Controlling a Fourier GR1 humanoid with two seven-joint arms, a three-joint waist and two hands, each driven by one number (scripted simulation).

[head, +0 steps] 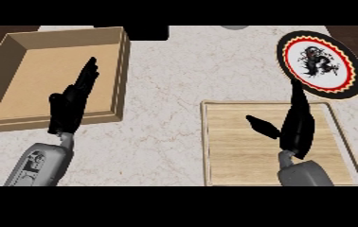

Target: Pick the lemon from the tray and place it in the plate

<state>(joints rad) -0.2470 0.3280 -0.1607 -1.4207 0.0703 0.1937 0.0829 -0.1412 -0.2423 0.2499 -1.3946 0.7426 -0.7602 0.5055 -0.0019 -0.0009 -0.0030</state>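
Both grey forearms come up from the lower edge. The left hand (72, 103) is open, fingers straight, over the near wall of the brown box (122, 70). Well right of the box, the right hand (297, 124) is open too, thumb spread leftward.

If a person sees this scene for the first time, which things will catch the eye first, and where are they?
The plate with its red, black and yellow rim stands out at the upper right. Just below it, the right robot hand is open over the light wooden tray. At the left, the left robot hand, also open, lies over a brown box. No lemon shows.
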